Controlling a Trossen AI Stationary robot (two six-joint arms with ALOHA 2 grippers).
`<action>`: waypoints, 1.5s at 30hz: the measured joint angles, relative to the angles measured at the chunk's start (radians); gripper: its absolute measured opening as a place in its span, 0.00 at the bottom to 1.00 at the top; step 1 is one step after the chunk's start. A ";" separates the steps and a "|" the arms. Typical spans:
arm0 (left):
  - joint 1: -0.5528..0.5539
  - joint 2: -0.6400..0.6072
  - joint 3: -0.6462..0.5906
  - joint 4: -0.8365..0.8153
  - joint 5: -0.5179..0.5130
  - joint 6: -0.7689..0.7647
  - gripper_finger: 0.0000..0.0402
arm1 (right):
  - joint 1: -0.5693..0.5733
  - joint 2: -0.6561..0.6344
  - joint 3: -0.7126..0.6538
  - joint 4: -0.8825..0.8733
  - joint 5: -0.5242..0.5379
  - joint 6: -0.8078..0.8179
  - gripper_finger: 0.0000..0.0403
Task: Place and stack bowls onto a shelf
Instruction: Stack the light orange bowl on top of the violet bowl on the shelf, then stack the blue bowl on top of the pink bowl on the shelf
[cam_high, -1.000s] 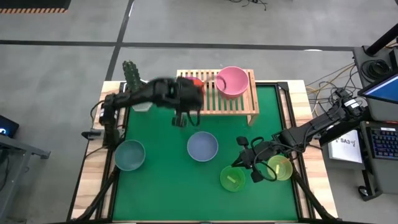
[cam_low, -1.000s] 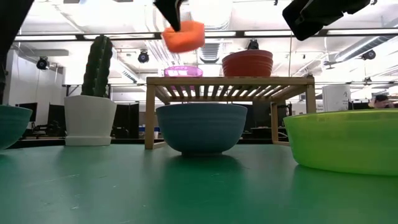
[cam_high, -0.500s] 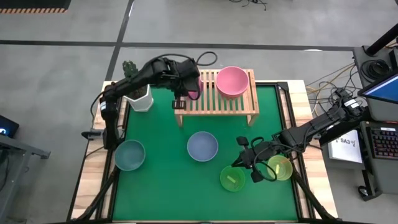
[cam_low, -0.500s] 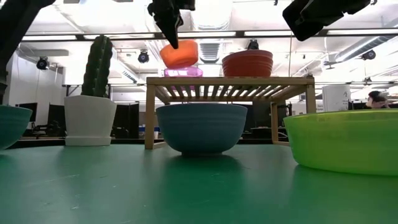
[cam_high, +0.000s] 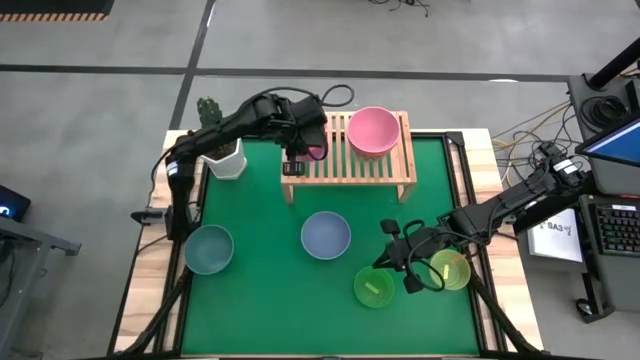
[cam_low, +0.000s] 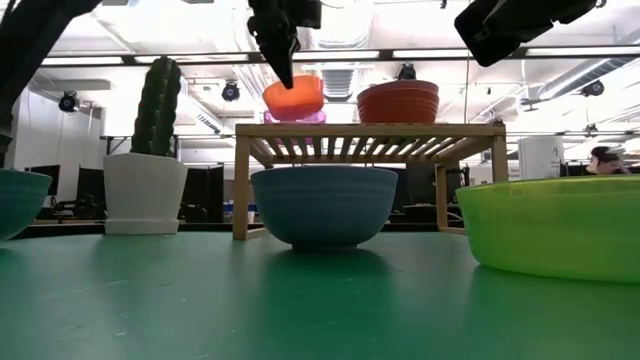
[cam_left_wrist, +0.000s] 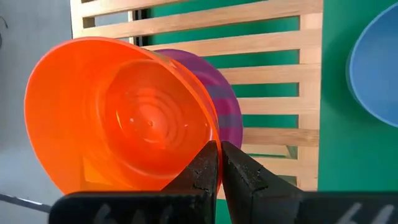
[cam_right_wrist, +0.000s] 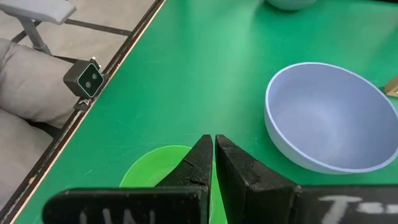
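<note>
My left gripper (cam_left_wrist: 219, 152) is over the left end of the light-wood shelf (cam_high: 350, 165), shut on an orange bowl (cam_left_wrist: 118, 118). The bowl's base dips into a purple bowl (cam_left_wrist: 227, 106) that stands on the slats (cam_low: 295, 116). A pink bowl (cam_high: 374, 130) sits on the shelf's right part. My right gripper (cam_high: 405, 262) hovers shut above the table beside the green bowl (cam_high: 375, 287) and touches nothing. My left gripper pinches the orange bowl's rim (cam_left_wrist: 208, 134) between its two fingers. The fingers (cam_low: 280, 45) come from above, pointing down. The bowl hangs tilted below them (cam_low: 293, 97), with its base inside the purple bowl; whether it rests there I cannot tell.
On the green mat lie a blue-grey bowl (cam_high: 326, 235), a teal bowl (cam_high: 208, 248) and a yellow-green bowl (cam_high: 450, 268). A cactus in a white pot (cam_high: 215, 130) stands at the shelf's left. Green mat shows in front of the shelf.
My left gripper has carried the orange bowl toward the far edge, over the shelf's left end, and lowered it until its base sinks into the purple bowl. The right arm has kept still.
</note>
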 joint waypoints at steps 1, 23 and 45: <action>0.000 0.003 0.000 0.001 0.000 -0.004 0.00 | 0.000 0.000 0.000 0.000 0.000 0.000 0.03; 0.007 0.018 0.000 0.000 -0.005 -0.019 0.18 | 0.000 0.000 0.000 -0.014 0.000 0.001 0.03; -0.054 -0.117 -0.005 -0.009 0.495 -0.156 0.21 | 0.000 0.028 0.000 -0.016 0.003 0.107 0.03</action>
